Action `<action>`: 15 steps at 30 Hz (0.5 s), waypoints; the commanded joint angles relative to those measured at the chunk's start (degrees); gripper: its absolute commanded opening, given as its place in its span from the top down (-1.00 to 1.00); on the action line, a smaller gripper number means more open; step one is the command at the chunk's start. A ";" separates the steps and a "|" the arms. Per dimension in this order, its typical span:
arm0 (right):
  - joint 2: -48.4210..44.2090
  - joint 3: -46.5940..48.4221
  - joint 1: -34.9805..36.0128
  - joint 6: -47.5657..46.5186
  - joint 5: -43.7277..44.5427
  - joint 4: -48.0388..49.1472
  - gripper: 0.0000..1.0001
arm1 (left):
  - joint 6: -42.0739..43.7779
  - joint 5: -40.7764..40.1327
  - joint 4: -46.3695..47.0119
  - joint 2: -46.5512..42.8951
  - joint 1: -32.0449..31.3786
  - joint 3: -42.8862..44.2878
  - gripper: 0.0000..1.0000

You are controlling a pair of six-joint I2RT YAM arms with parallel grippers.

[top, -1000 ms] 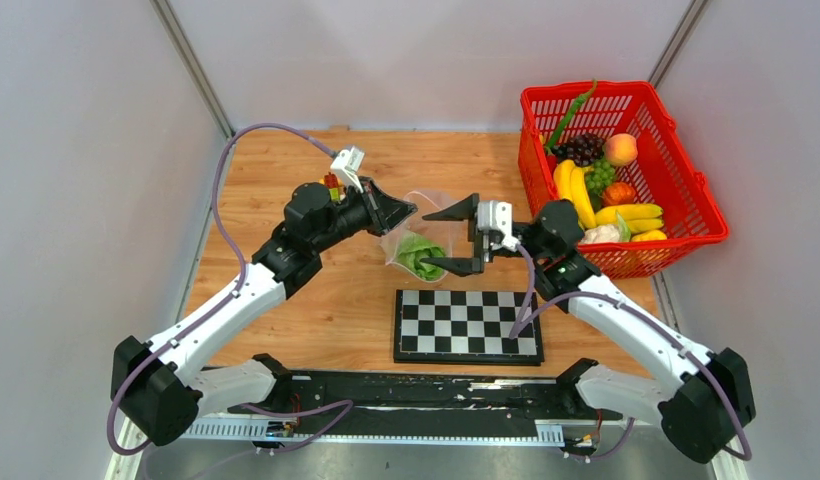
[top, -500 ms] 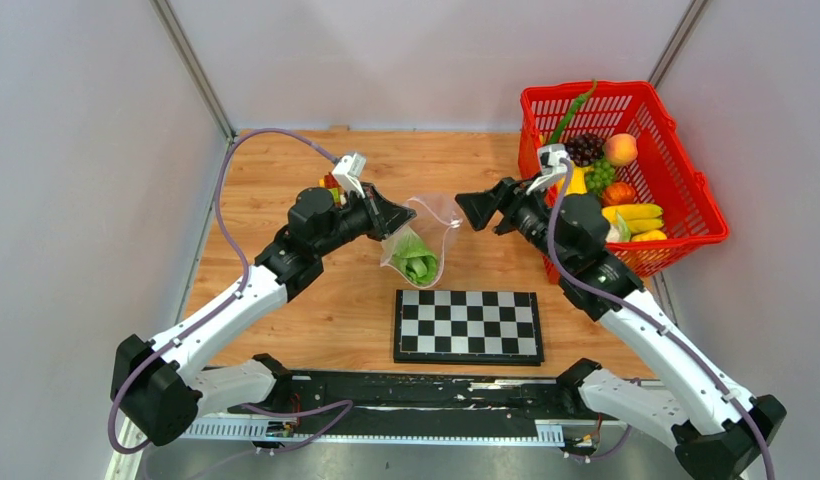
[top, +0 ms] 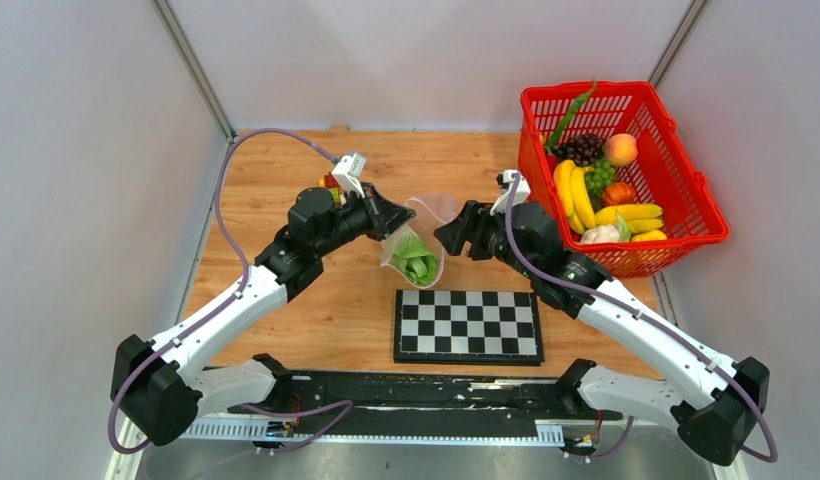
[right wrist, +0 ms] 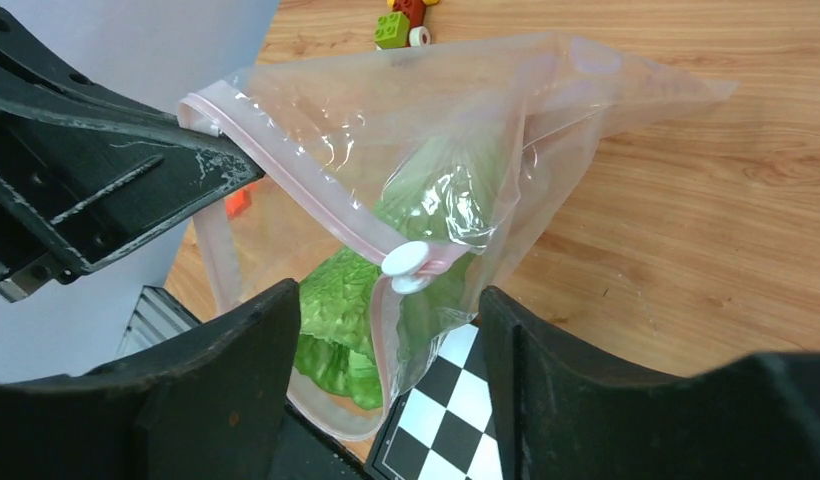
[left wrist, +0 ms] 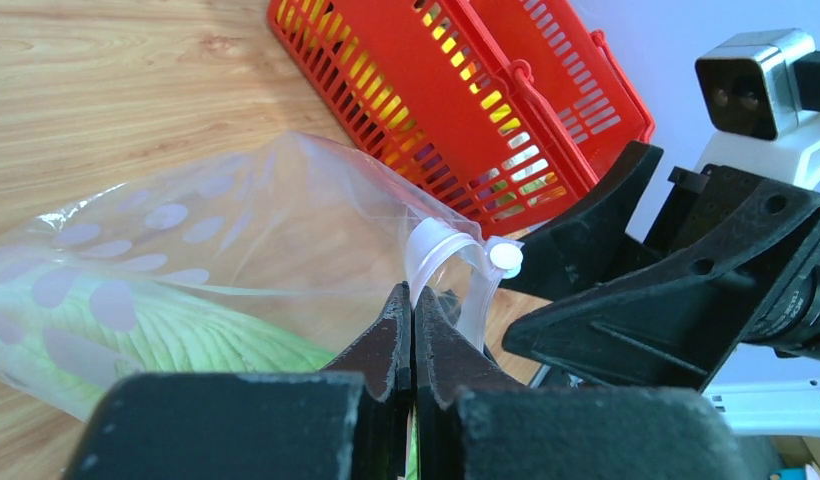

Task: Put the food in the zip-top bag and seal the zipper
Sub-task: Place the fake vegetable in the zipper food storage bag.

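One piece of food, a green lettuce (top: 418,262), is seen inside the clear dotted bag (top: 431,215). The bag is held up over the wooden table (top: 271,175), just behind the chessboard (top: 467,325). Its pink zipper (right wrist: 316,205) is clamped between the closed fingers of the left gripper (left wrist: 413,330), across the bag's mouth from the white slider (right wrist: 406,262). The right gripper (right wrist: 386,300) is held just beside the bag's mouth, fingers spread apart, with nothing gripped. More food, bananas (top: 576,190) included, is heaped in the red basket (top: 704,190) at the right. Small toy bricks (right wrist: 401,22) are seen on the table beyond the bag.
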 commanded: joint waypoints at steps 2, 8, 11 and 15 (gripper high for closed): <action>2.87 0.56 2.67 0.13 7.40 4.46 -0.17 | 0.39 -0.35 1.91 -0.40 0.19 0.19 1.00; 7.17 1.54 4.13 -1.09 15.04 6.26 0.18 | 0.83 -0.48 1.48 -0.78 0.19 -0.27 1.00; 7.86 2.01 4.17 -3.14 15.10 9.48 0.66 | 1.24 -0.42 1.21 -1.08 0.23 -0.80 1.00; 7.20 2.61 4.16 -9.57 11.75 15.64 1.00 | 2.41 -1.45 0.67 -2.12 0.18 -2.21 1.00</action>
